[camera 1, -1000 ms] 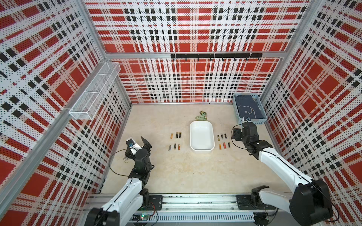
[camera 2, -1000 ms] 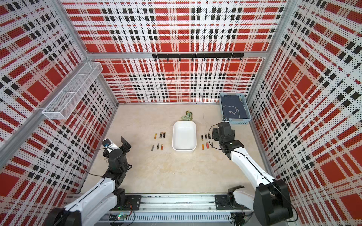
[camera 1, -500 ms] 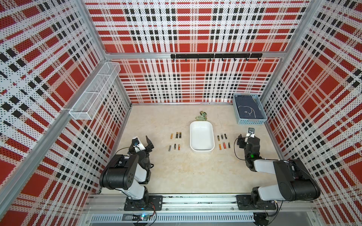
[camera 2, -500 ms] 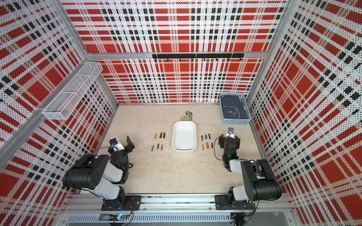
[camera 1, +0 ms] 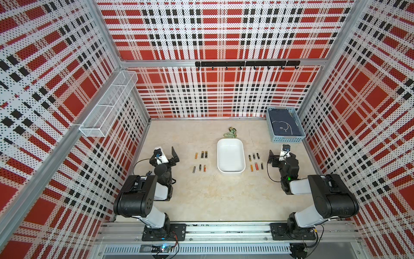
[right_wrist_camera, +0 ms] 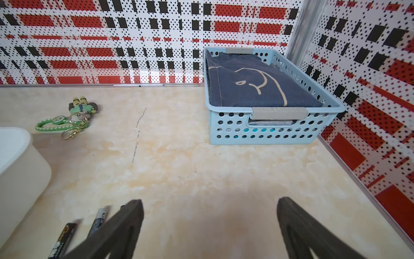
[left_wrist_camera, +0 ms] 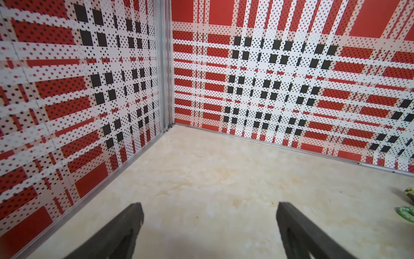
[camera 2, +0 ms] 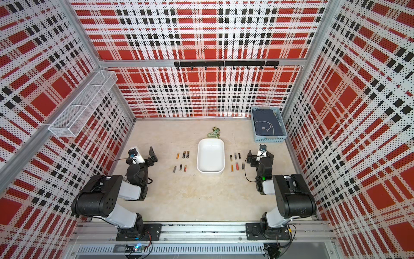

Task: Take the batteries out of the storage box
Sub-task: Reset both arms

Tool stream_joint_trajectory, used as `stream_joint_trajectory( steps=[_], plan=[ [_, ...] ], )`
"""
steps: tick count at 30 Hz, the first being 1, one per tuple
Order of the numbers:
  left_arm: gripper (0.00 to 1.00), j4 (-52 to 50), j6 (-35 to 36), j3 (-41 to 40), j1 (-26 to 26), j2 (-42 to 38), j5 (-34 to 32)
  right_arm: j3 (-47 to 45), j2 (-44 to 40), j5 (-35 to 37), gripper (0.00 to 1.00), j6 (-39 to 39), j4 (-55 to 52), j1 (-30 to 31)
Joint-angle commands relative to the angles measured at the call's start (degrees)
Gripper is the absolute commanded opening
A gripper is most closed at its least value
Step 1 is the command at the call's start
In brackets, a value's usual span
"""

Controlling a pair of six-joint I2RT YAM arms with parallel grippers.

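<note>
The white storage box (camera 1: pixel 230 172) (camera 2: pixel 210 171) stands mid-table, and nothing shows inside it. Batteries lie on the table in two groups, several left of the box (camera 1: pixel 202 154) (camera 2: pixel 184 154) and several right of it (camera 1: pixel 257 166) (camera 2: pixel 237 166). My left gripper (camera 1: pixel 165 154) (camera 2: pixel 143 154) (left_wrist_camera: pixel 210 213) is open and holds nothing, low over bare table left of the left group. My right gripper (camera 1: pixel 281 154) (camera 2: pixel 259 154) (right_wrist_camera: pixel 210 208) is open and holds nothing, just right of the right group. In the right wrist view two batteries (right_wrist_camera: pixel 98 220) lie beside one finger, and the box wall (right_wrist_camera: pixel 20 161) shows.
A green beaded keychain (camera 1: pixel 230 133) (right_wrist_camera: pixel 74 118) lies just behind the box. A light-blue lattice basket with dark cloth (camera 1: pixel 284 140) (right_wrist_camera: pixel 268 134) sits at the back right corner. A white wire-mesh shelf (camera 1: pixel 107 105) hangs on the left wall. Both arms are folded near the front rail.
Both arms' elbows have moved forward over the table. My right gripper has come down a little beside the right-hand batteries and turned to face the back wall.
</note>
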Motion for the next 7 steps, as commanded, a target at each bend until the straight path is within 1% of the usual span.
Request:
stream_joint_trajectory(
  steps=[1,3,7],
  plan=[
    [0.99,-1.4,1.7,0.8,-1.0,-0.3,-1.0,0.6,0.0,-0.9,1.0,0.0,1.5,-0.3],
    [0.99,-1.9,1.2,1.4,-0.1,0.0,1.0,0.6,0.0,-0.9,1.0,0.0,1.4,-0.3],
    [0.99,-2.2,1.4,1.0,-0.4,-0.4,0.3,0.6,-0.1,-0.9,1.0,0.0,1.4,-0.3]
  ],
)
